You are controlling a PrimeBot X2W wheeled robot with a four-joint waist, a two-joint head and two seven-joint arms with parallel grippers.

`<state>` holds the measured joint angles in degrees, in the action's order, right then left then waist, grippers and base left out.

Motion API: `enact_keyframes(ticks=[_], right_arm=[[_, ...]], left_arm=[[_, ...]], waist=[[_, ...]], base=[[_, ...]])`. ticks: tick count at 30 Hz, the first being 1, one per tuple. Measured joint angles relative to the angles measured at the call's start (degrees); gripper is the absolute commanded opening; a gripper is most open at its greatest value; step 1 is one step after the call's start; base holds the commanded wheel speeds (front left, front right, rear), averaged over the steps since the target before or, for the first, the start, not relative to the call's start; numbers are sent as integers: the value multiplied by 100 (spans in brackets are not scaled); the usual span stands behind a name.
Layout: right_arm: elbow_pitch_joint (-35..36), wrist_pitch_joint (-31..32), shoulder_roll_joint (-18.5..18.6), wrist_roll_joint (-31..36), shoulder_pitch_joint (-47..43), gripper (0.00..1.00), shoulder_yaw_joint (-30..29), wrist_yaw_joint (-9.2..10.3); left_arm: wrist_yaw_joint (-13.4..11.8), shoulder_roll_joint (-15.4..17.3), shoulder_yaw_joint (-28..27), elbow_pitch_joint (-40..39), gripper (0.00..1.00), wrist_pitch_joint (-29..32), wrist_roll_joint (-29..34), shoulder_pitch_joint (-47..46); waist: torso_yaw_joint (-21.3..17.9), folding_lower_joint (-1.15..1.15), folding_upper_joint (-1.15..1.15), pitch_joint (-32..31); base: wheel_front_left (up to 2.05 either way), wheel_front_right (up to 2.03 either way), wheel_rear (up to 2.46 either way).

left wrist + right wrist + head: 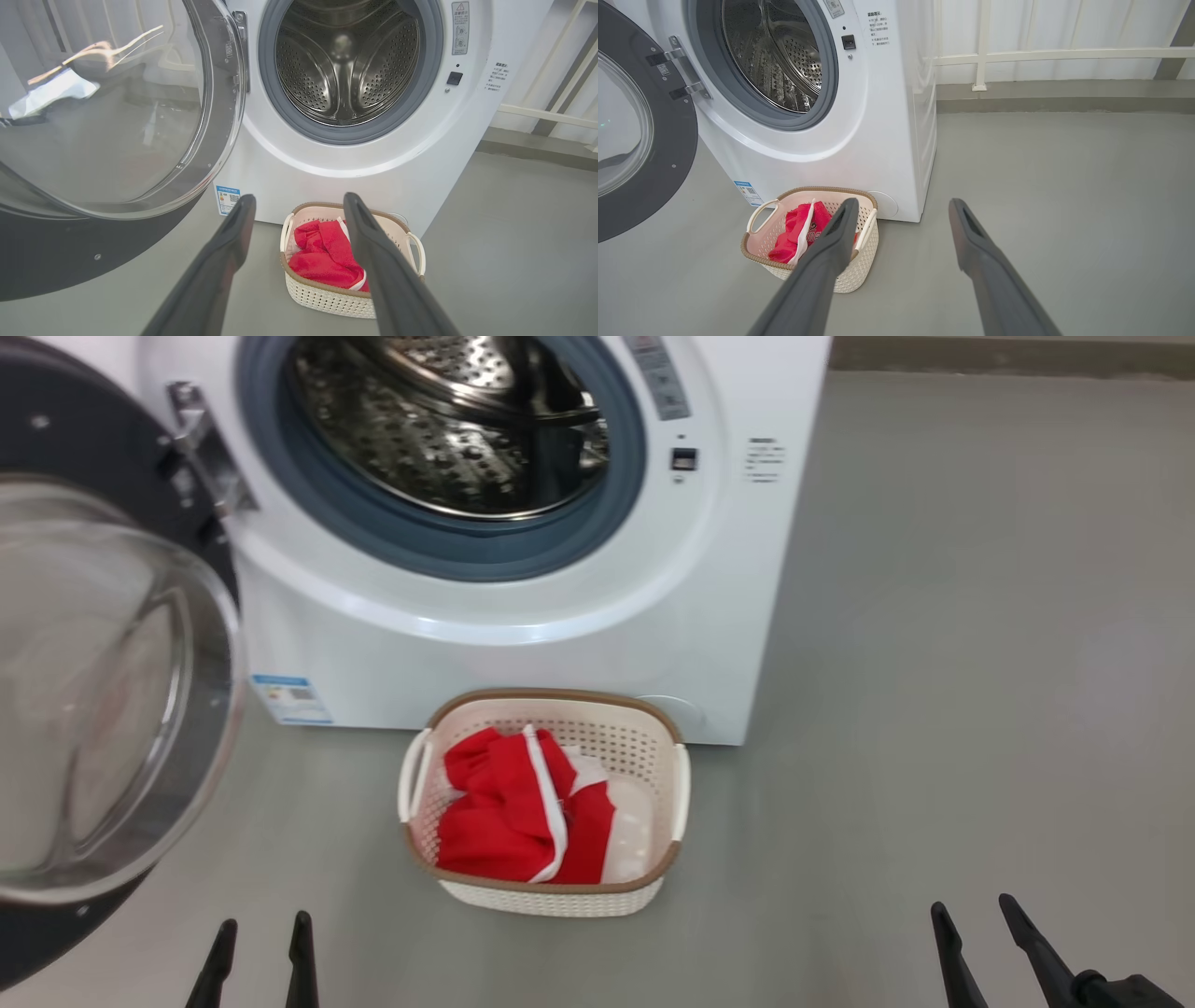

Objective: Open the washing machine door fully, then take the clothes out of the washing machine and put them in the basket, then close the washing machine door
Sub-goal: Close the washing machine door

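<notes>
The red clothes (504, 812) lie in the basket (551, 900), and the door (103, 691) stands wide open.
You see the basket on the floor (934, 709), right by the washer's (523, 663) front. Your left claw (264, 924) and right claw (971, 905) both stand wide.

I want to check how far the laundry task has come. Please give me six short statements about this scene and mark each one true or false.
1. The washing machine door stands open. True.
2. The clothes lie in the basket. True.
3. The basket lies tipped on its side. False: it stands upright on the floor, in front of the washing machine.
4. The drum holds a garment. False: it looks empty.
5. The left gripper holds a garment. False: it is open and holds nothing.
6. The right gripper is open. True.
</notes>
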<state>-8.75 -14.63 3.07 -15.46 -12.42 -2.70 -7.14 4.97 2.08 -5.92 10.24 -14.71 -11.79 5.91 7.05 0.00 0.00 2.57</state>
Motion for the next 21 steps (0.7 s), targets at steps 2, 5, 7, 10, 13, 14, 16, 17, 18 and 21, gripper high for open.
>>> enact_keyframes(ticks=[2, 5, 7, 10, 13, 14, 16, 17, 18, 21], right_arm=[[-24, 0, 47, 0, 8, 100, 22, 0], [-58, 0, 101, -1, 16, 100, 107, 0], [-88, 0, 134, -1, 56, 100, 163, 0], [-113, 0, 210, -2, 120, 100, 215, 0], [-136, 0, 257, -2, 126, 100, 343, 0], [-145, 0, 261, -2, 129, 100, 371, 0], [-157, 0, 282, -3, 137, 100, 388, 0], [-165, 0, 298, -8, 151, 100, 389, 0], [-172, 0, 310, -10, 173, 100, 393, 0], [-178, 0, 328, -18, 250, 100, 452, 0]], left_arm=[[-42, 0, 34, 0, 100, 0, -56, 1], [-111, 0, 83, 0, 100, 0, -144, 2], [-153, 5, 141, 1, 100, 0, -211, 5], [-227, 11, 224, 5, 100, 0, -243, 9], [-269, 15, 271, 15, 100, 0, -280, 14], [-297, 15, 290, 23, 100, 0, -293, 16], [-322, 16, 324, 37, 100, 0, -313, 24], [-346, 18, 346, 41, 100, 0, -333, 29], [-352, 18, 369, 43, 100, 0, -337, 37], [-399, 18, 407, 43, 100, 0, -345, 137]], waist=[[136, 0, 0, -9], [361, 0, 0, -27], [524, 0, 0, -42], [782, 0, 0, -69], [1045, 0, 0, -97], [1131, 0, 0, -106], [1303, 0, 0, -125], [1385, 0, 0, -135], [1469, 0, 0, -146], [1708, 0, 0, -177]], base=[[0, 0, 0], [0, 0, 0], [0, 0, 0], [0, 0, 0], [0, 0, 0], [0, 0, 0], [0, 0, 0], [0, 0, 0], [0, 0, 0], [0, 0, 0]])
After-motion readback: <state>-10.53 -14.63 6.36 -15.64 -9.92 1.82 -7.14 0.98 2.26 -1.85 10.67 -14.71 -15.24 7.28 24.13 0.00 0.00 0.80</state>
